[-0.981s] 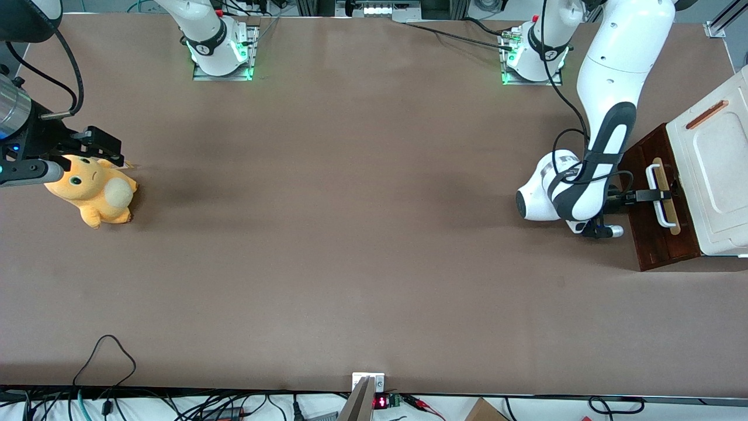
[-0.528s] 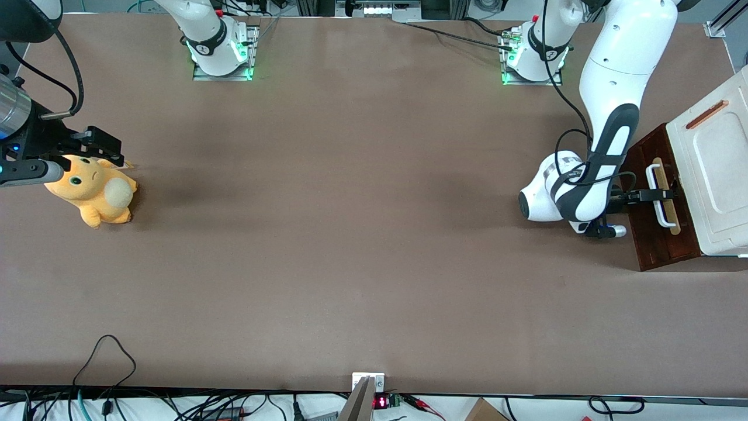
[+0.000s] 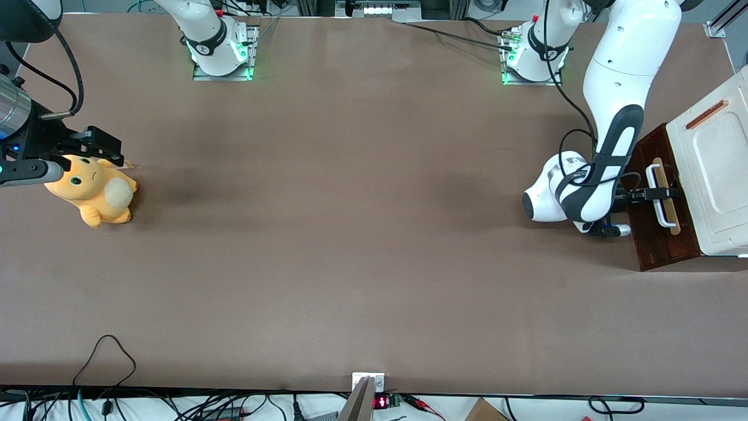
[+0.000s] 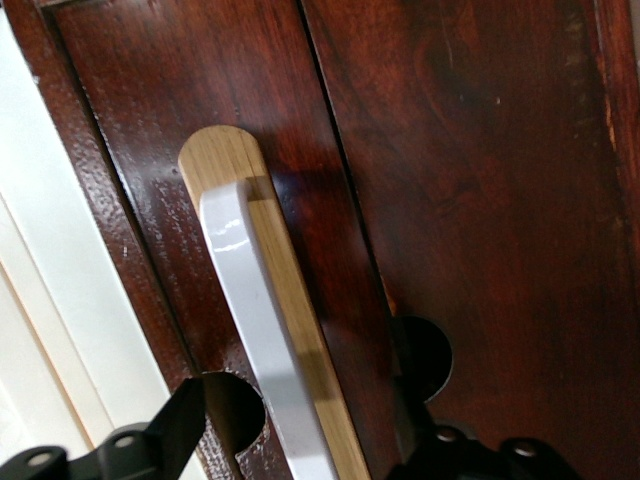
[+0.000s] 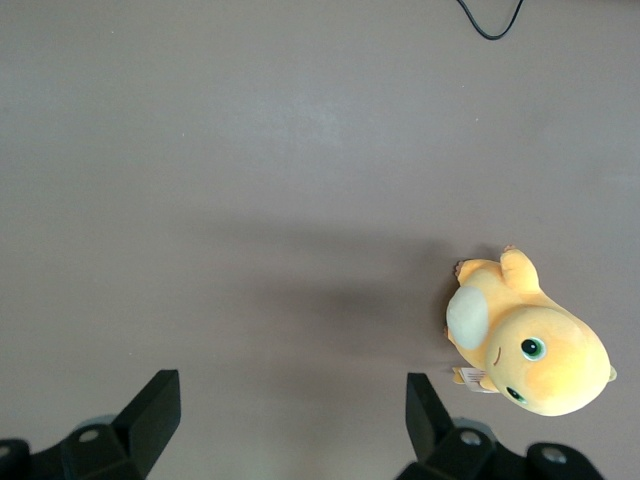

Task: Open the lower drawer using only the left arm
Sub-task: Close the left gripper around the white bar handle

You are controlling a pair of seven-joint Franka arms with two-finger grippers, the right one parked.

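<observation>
The lower drawer [image 3: 657, 204] sits at the working arm's end of the counter [image 3: 350, 234], under the white cabinet top [image 3: 713, 175], its dark red-brown front facing the left arm [image 3: 608, 146]. The gripper [image 3: 660, 193] is at the white bar handle [image 4: 262, 340], jaws released and straddling it, one on each side, not yet clamped. The handle looks rigid, glossy and somewhat slick, raised off a pale wood strip [image 4: 300, 330]. The wooden drawer is likely stiff and moderately heavy, sliding on runners. Best hold is around the bar's middle, so the pull stays straight and the drawer does not rack.
</observation>
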